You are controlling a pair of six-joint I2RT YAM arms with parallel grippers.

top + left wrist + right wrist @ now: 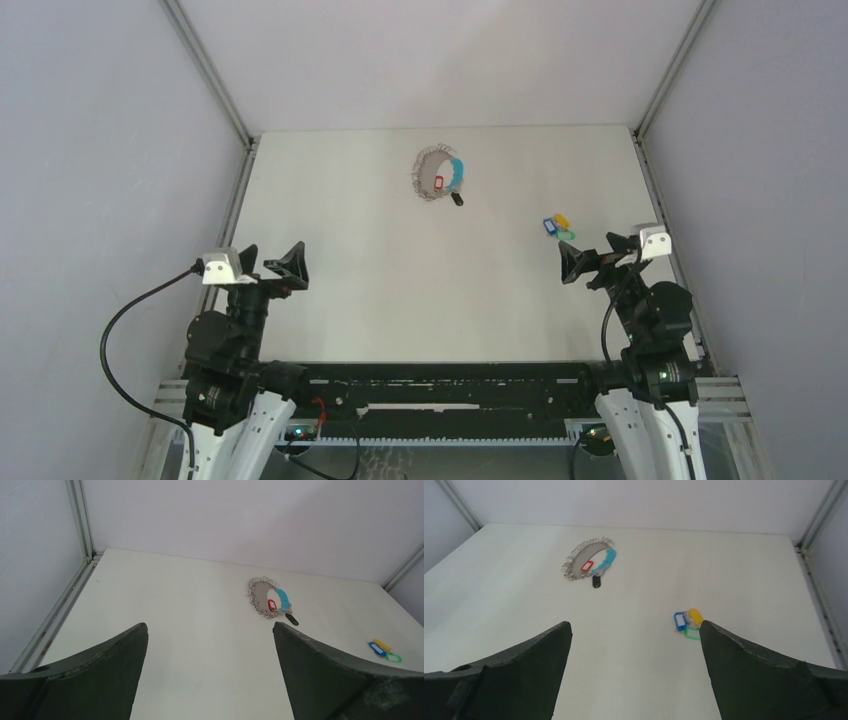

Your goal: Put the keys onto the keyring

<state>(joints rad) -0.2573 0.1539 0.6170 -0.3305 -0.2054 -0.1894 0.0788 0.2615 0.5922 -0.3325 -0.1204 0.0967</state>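
Left tool (272, 262) and right tool (595, 258), top view: both released, jaws wide, empty. The keyring (437, 175), a beaded grey metal loop with a cyan arc, lies at the surface's (400, 290) 12 o'clock. The keys (558, 228), small plastic tags, cluster at 3 o'clock. Left wrist view: keyring at 3 o'clock. Right wrist view: keys at 4 o'clock, keyring at 11 o'clock.

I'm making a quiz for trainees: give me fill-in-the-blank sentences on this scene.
Both the left gripper and the right gripper are ___.
The keys are blue, green and ___.
The keys lie to the ___ of the keyring.
Missing words: open; yellow; right.
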